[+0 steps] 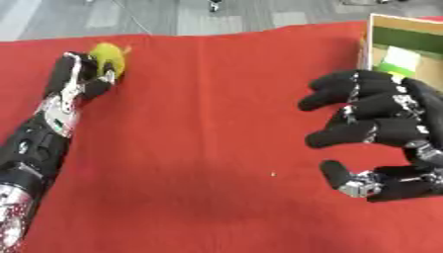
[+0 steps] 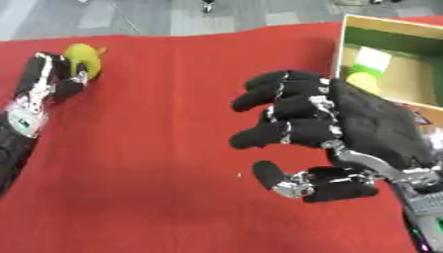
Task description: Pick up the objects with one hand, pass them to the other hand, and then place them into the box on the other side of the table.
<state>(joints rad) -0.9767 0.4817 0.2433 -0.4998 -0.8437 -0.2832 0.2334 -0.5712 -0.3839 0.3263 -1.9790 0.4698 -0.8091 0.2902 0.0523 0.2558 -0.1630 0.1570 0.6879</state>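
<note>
Left hand [image 1: 82, 79]: your fingers curl round the yellow object [image 1: 109, 57] at the counter's [image 1: 199, 123] far left.
Right hand [image 2: 346, 133]: spread wide, holding nothing, just before the box [image 2: 389, 64].

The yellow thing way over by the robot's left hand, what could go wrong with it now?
The left hand only partly wraps the yellow object near the red table's far edge, so it might slip or roll off. The right hand waits open far across, so the pass could miss. The box already holds things.
</note>
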